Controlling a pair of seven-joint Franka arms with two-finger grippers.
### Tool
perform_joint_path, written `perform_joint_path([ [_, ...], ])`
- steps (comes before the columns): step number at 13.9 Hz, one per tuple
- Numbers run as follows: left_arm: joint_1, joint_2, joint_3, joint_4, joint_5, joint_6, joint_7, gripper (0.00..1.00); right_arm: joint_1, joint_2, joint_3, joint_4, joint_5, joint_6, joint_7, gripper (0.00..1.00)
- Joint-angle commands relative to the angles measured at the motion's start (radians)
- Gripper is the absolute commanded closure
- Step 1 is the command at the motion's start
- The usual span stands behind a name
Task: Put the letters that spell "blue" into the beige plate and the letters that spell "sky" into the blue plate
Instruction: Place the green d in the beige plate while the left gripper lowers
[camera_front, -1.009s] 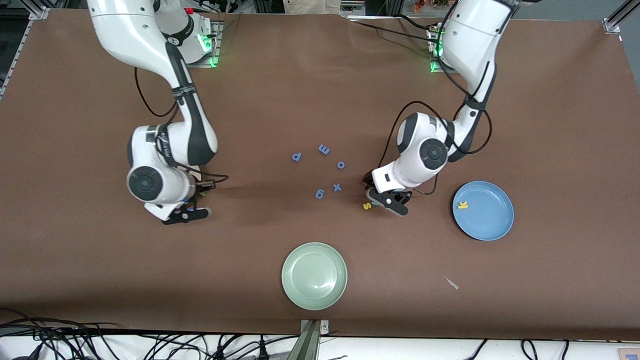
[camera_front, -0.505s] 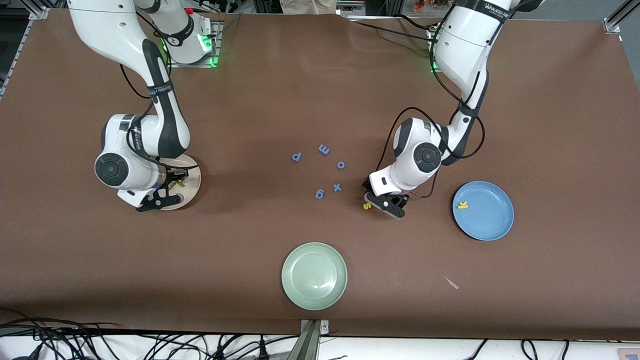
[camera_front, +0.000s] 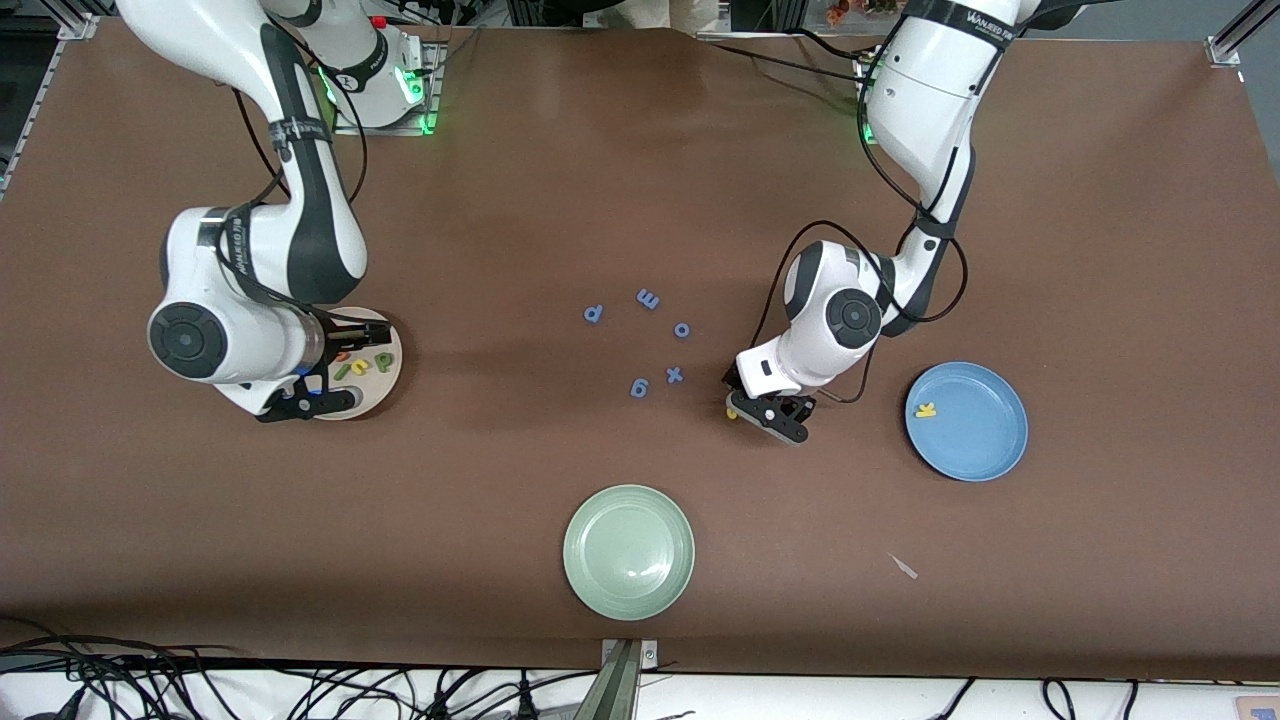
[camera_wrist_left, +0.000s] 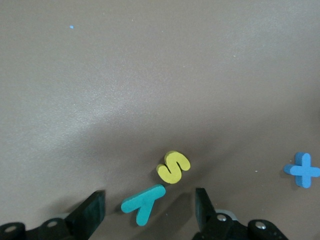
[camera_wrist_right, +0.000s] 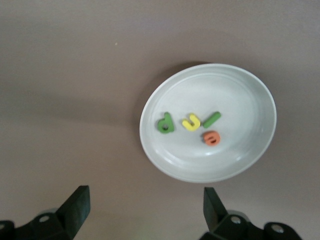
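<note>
The beige plate (camera_front: 390, 388) (camera_wrist_right: 152, 147) holds the green b (camera_wrist_right: 165, 123), yellow u (camera_wrist_right: 191, 123), thin green l (camera_wrist_right: 212, 119) and orange e (camera_wrist_right: 212, 138). My right gripper (camera_front: 305, 402) (camera_wrist_right: 145, 207) hangs open and empty over the plate's edge nearer the right arm's end of the table. My left gripper (camera_front: 768, 414) (camera_wrist_left: 149, 201) is low over the table, open, with its fingers apart on either side of the flat teal y (camera_wrist_left: 143, 203). The yellow s (camera_wrist_left: 173, 167) (camera_front: 732, 412) lies touching the y. The blue plate (camera_front: 1005, 455) holds the yellow k (camera_front: 926, 409).
Several blue letters (camera_front: 640, 340) lie mid-table, the blue x (camera_wrist_left: 303, 170) closest to my left gripper. A pale green plate (camera_front: 590, 590) sits near the front edge. A small scrap (camera_front: 905, 567) lies nearer the camera than the blue plate.
My right gripper opened and drew back toward the right arm's end, uncovering the beige plate and its letters. My left gripper sank a little over the y and s, its fingers narrowing slightly.
</note>
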Motion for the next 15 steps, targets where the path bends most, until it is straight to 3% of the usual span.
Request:
perform_joint_path([
  [1, -0.021, 0.022, 0.014, 0.019, 0.024, 0.009, 0.021, 0.41, -0.002, -0.025, -0.033, 0.087, -0.002, -0.139, 0.008, 0.00],
  [3, -0.021, 0.021, 0.014, 0.019, 0.038, 0.009, 0.021, 0.57, -0.001, -0.042, -0.050, 0.124, -0.020, -0.204, 0.008, 0.00],
  [5, -0.021, 0.021, 0.014, 0.019, 0.038, 0.009, 0.021, 0.62, -0.007, -0.095, -0.030, 0.135, -0.080, -0.216, 0.009, 0.00],
  [6, -0.021, 0.021, 0.014, 0.019, 0.038, 0.009, 0.021, 0.63, -0.040, -0.149, 0.014, 0.117, -0.102, -0.210, 0.024, 0.00],
  [8, -0.019, 0.019, 0.014, 0.019, 0.038, 0.009, 0.021, 0.69, -0.195, -0.235, 0.192, 0.078, -0.166, -0.189, 0.069, 0.00],
  [12, -0.016, 0.005, 0.015, 0.019, 0.038, 0.008, 0.015, 0.74, -0.422, -0.351, 0.413, 0.009, -0.202, -0.161, 0.088, 0.00],
  [13, -0.016, 0.004, 0.015, 0.019, 0.038, 0.008, 0.015, 0.74, -0.463, -0.359, 0.461, 0.011, -0.208, -0.149, 0.087, 0.00],
  [15, -0.016, 0.004, 0.015, 0.020, 0.036, 0.008, 0.015, 0.73, -0.507, -0.387, 0.492, 0.011, -0.222, -0.133, 0.103, 0.00],
])
